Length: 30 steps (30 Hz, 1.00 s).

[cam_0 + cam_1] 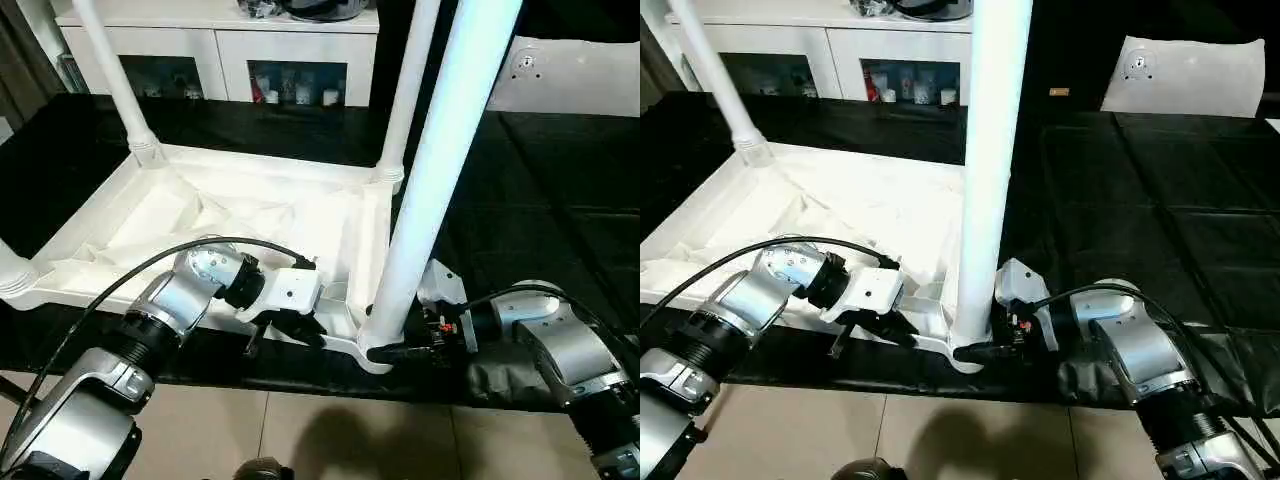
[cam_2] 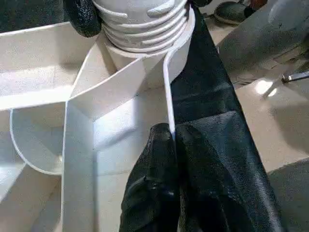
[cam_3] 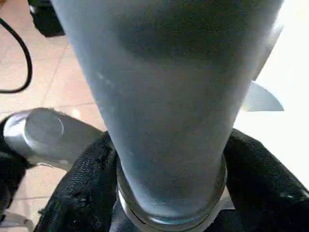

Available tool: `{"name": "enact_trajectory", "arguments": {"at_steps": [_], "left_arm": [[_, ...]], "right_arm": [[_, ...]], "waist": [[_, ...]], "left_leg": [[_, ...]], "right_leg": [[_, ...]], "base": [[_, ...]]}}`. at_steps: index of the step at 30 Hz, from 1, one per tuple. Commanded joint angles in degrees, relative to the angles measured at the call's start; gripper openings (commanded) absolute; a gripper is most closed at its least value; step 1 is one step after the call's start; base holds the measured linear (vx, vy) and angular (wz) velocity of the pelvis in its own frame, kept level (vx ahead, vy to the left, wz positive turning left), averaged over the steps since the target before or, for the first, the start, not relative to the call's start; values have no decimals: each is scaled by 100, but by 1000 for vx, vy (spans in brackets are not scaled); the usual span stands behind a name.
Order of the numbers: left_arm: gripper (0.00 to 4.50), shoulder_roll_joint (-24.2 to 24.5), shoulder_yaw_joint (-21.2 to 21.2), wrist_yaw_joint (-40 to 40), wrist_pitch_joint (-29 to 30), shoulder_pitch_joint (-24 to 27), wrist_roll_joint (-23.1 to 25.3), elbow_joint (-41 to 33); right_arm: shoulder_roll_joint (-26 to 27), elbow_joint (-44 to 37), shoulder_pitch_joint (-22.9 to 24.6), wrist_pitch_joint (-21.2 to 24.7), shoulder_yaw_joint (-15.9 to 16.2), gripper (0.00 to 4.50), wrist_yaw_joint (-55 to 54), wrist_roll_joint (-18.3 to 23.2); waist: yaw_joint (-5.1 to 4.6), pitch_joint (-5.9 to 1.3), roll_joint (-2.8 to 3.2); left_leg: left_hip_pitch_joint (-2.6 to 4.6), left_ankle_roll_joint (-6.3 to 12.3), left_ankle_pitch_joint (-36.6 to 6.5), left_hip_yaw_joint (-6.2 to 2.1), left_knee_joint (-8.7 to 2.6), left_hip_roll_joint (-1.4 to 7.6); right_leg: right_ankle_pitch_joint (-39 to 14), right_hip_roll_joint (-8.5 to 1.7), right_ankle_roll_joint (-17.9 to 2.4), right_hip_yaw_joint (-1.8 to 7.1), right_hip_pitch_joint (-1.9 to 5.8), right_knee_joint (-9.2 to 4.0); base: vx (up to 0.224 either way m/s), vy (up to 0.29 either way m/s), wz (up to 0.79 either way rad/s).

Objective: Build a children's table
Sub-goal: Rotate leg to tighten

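Observation:
The children's table lies upside down on the black table: its white tabletop point(image 1: 100, 200) shows the ribbed underside and raised rim. White legs stand in the far left socket point(image 1: 115, 85) and the far right socket point(image 1: 410, 90). A third leg point(image 1: 440, 170) rises from the near right corner socket. My left gripper point(image 1: 290, 335) is shut on the thin front rim point(image 2: 166, 87) just left of that corner. My right gripper point(image 1: 385, 350) wraps the base of the near right leg point(image 3: 169, 96), one black finger point(image 3: 82, 188) on each side, pressed against it.
The front edge of the black table point(image 1: 540, 200) runs just under both grippers, with tiled floor point(image 1: 300, 430) below. A white cabinet point(image 1: 215, 40) stands behind, and a white panel point(image 1: 570, 75) lies at the far right. A leg base point(image 1: 10, 270) shows at the left edge.

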Motion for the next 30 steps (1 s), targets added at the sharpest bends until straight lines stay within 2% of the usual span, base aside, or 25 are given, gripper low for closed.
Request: {"name": "enact_trajectory", "arguments": {"at_steps": [1,2,4,6,8,9,10,11,12,13,14,15,16,17,19,20,21,22,23,24,25,26,28,29,30], "left_arm": [[0,-5,-146,-157,-53,-17,22,-163],[0,-39,-95,-97,71,4,-20,-188],[0,-97,-27,74,208,23,-27,-215],[0,-205,90,488,674,29,48,-255],[0,-393,252,975,1097,21,66,-240],[0,-462,313,1101,1220,25,35,-242],[0,-604,415,1441,1417,19,53,-220],[0,-700,482,1678,1547,15,71,-205],[0,-775,533,1848,1668,14,77,-200],[0,-854,589,2028,1827,13,71,-197],[0,-1133,795,2697,2200,-37,85,-88],[0,-1169,820,2775,2252,-43,84,-77],[0,-1439,1028,3408,2568,-93,99,1],[0,-1594,1136,3687,2714,-132,71,22],[0,-1815,1284,4113,2905,-190,103,6],[0,-1993,1386,4393,3006,-254,139,11],[0,-2044,1410,4448,3042,-278,142,17],[0,-2071,1423,4493,3029,-295,152,23],[0,-2134,1452,4594,2985,-343,176,44],[0,-2135,1438,4580,2965,-358,190,54],[0,-2128,1422,4583,2958,-355,212,47],[0,-2115,1390,4599,2943,-347,263,32],[0,-2045,1324,4467,2917,-286,298,-9],[0,-2019,1309,4434,2896,-267,306,-16],[0,-1967,1275,4356,2824,-236,320,-34]], "right_arm": [[61,-93,67,156,-12,276,50,163],[153,-155,125,279,-26,274,-21,241],[303,-244,212,439,-93,272,-197,360],[603,-412,397,640,-159,272,-638,436],[950,-400,521,616,-184,268,-1211,295],[1076,-374,550,598,-193,268,-1416,240],[1308,-268,561,602,-225,268,-1845,117],[1466,-190,561,615,-250,267,-2145,33],[1588,-133,562,624,-265,267,-2360,-23],[1736,-86,553,696,-301,267,-2597,-51],[2165,106,456,810,-475,267,-3274,-91],[2220,132,442,826,-499,267,-3357,-92],[2588,298,329,957,-694,267,-3913,-98],[2776,444,218,1031,-821,267,-4274,-116],[3027,609,74,1123,-986,266,-4772,-136],[3212,762,-55,1175,-1123,266,-5170,-206],[3261,822,-103,1191,-1160,266,-5294,-246],[3274,843,-118,1157,-1156,266,-5324,-276],[3295,892,-153,1030,-1125,266,-5353,-347],[3299,895,-154,973,-1116,322,-5308,-338],[3318,886,-148,958,-1145,336,-5320,-325],[3365,871,-138,928,-1213,336,-5350,-304],[3301,792,-97,803,-1209,348,-5292,-387],[3274,772,-86,762,-1198,365,-5279,-422],[3235,719,-61,743,-1219,379,-5261,-407]], "waist": [[-51,-409,-94],[-48,-410,-79],[-54,-408,-88],[-55,-396,-84],[-88,-357,-94],[-107,-326,-102],[-125,-306,-101],[-184,-274,-102],[-209,-265,-89],[-280,-263,-135],[-340,-247,-86],[-374,-252,-75],[-452,-247,-62],[-545,-234,-16],[-681,-251,-17],[-734,-262,2],[-763,-259,-6],[-778,-281,-21],[-777,-296,-40],[-763,-316,-39],[-753,-322,-51],[-737,-329,-38],[-731,-348,-44],[-729,-364,-34],[-734,-379,-52]], "left_leg": [[112,325,-746,-295,-437,719],[107,311,-747,-299,-438,716],[108,306,-731,-299,-445,727],[106,253,-812,-307,-459,731],[108,110,-1092,-316,-471,693],[153,4,-1302,-324,-481,681],[165,-34,-1429,-330,-477,659],[193,-129,-1631,-349,-479,637],[217,-171,-1770,-370,-472,624],[228,-204,-1926,-392,-474,608],[238,-245,-2086,-406,-480,614],[257,-267,-2205,-425,-482,617],[268,-342,-2429,-459,-505,638],[260,-427,-2780,-509,-548,665],[251,-516,-3187,-549,-600,680],[248,-554,-3240,-550,-608,663],[225,-554,-3219,-542,-607,654],[202,-516,-3066,-545,-595,632],[175,-426,-2802,-511,-578,617],[161,-313,-2476,-466,-564,613],[144,-241,-2292,-449,-562,617],[109,-144,-1967,-432,-565,637],[66,-41,-1601,-414,-559,651],[60,42,-1433,-398,-545,647],[50,86,-1346,-388,-529,640]], "right_leg": [[-1444,-691,-1022,441,222,-342],[-1434,-693,-1029,443,227,-338],[-1390,-697,-1038,450,226,-338],[-1508,-702,-1020,453,227,-350],[-2091,-725,-906,454,215,-428],[-2525,-729,-819,452,177,-493],[-2800,-731,-754,446,164,-530],[-3305,-732,-610,420,144,-594],[-3549,-733,-528,392,135,-625],[-3859,-728,-350,359,145,-681],[-3933,-712,-287,338,121,-708],[-3946,-709,-267,310,123,-719],[-3858,-697,-249,258,147,-731],[-3703,-681,-239,181,181,-734],[-3466,-667,-197,171,222,-716],[-3280,-688,-271,196,216,-695],[-3230,-699,-310,213,209,-694],[-3126,-730,-363,235,229,-691],[-2948,-747,-427,288,216,-687],[-2652,-756,-552,335,206,-663],[-2482,-761,-617,355,214,-649],[-2127,-760,-749,377,239,-603],[-1590,-739,-919,385,274,-517],[-1440,-738,-988,382,286,-486],[-1393,-737,-1007,379,295,-482]], "base": [[0,0,0],[0,0,0],[0,0,0],[0,0,0],[0,0,0],[0,0,0],[0,0,0],[0,0,0],[0,0,0],[0,0,0],[0,0,0],[0,0,0],[0,0,0],[0,0,0],[-15,55,-8],[-10,56,-7],[0,52,-5],[0,0,0],[0,0,0],[0,0,0],[0,0,0],[0,0,0],[0,0,0],[0,0,0],[0,0,0]]}}
